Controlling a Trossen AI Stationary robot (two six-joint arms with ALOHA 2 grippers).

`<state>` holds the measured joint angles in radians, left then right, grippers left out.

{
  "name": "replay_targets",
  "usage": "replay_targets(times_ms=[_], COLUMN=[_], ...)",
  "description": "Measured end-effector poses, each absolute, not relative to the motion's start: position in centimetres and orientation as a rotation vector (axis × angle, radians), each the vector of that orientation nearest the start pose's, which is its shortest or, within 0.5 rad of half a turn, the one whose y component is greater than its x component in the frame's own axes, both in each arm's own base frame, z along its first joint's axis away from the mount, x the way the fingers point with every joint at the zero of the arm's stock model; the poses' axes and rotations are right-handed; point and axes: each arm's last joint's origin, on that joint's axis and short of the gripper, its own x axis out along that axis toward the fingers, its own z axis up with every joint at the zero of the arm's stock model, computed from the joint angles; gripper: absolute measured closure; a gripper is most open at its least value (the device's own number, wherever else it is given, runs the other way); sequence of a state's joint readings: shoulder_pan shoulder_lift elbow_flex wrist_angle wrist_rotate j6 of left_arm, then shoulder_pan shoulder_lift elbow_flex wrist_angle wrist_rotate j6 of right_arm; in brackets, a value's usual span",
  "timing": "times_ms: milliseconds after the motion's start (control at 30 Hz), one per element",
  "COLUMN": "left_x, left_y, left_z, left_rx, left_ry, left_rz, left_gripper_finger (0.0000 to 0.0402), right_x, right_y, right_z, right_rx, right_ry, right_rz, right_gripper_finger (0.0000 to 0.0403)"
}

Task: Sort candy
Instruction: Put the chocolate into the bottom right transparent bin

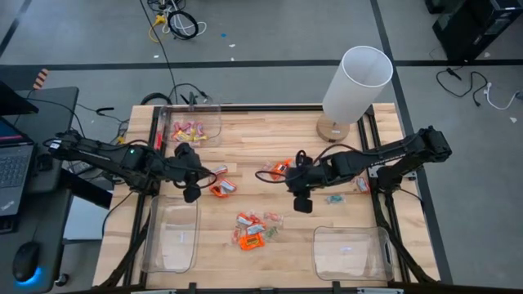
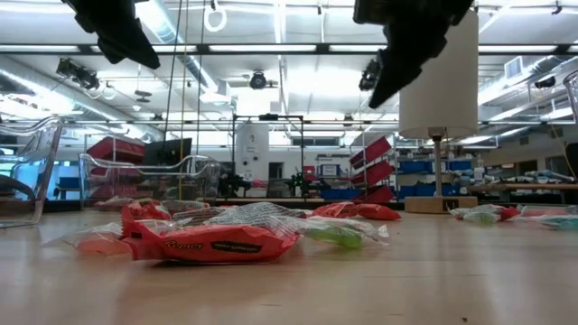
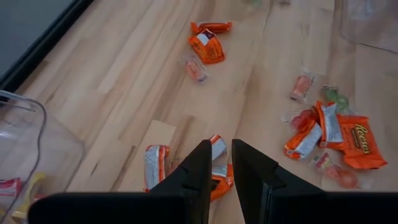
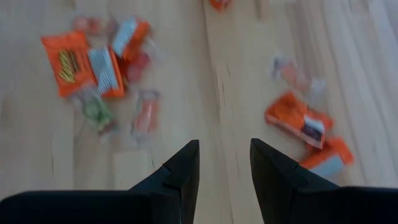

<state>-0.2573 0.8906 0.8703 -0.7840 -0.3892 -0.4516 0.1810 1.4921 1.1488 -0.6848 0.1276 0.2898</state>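
Small wrapped candy lies loose on the wooden table: an orange group (image 1: 221,189) under my left gripper, an orange pair (image 1: 282,167) by my right gripper, and a mixed pile (image 1: 253,229) toward the near edge. My left gripper (image 3: 222,155) hovers well above the table (image 2: 117,36). It is open by only a narrow gap and holds nothing. The orange wrappers (image 3: 217,177) show through that gap. My right gripper (image 4: 224,149) is also raised (image 2: 406,54). It is open over bare wood between the mixed pile (image 4: 93,62) and the orange pair (image 4: 301,121).
A clear bin (image 1: 192,126) at the far left holds pink and yellow sweets. Two more clear bins stand near the front edge, one left (image 1: 172,237) and one right (image 1: 351,251). A white lamp (image 1: 351,90) stands at the far right, with a couple of sweets (image 1: 359,186) on the near side of my right arm.
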Motion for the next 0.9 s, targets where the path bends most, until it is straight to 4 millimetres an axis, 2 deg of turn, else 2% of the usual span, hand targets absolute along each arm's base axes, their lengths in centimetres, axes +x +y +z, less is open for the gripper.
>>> replay_targets(times_ms=[300,900], left_x=[16.29,16.27], left_y=[-3.12,-3.08], left_z=[29.57,29.56], left_rx=[-0.114,-0.108], left_ry=[0.720,0.720], left_rz=[0.283,0.292], left_gripper_finger=[0.0335,0.0335], right_x=[28.71,28.70], right_y=[4.48,4.02], right_z=[25.30,25.27], right_rx=[0.157,0.114], right_ry=[1.114,1.120], right_rz=[-0.167,-0.171], right_gripper_finger=[0.0275,0.0275])
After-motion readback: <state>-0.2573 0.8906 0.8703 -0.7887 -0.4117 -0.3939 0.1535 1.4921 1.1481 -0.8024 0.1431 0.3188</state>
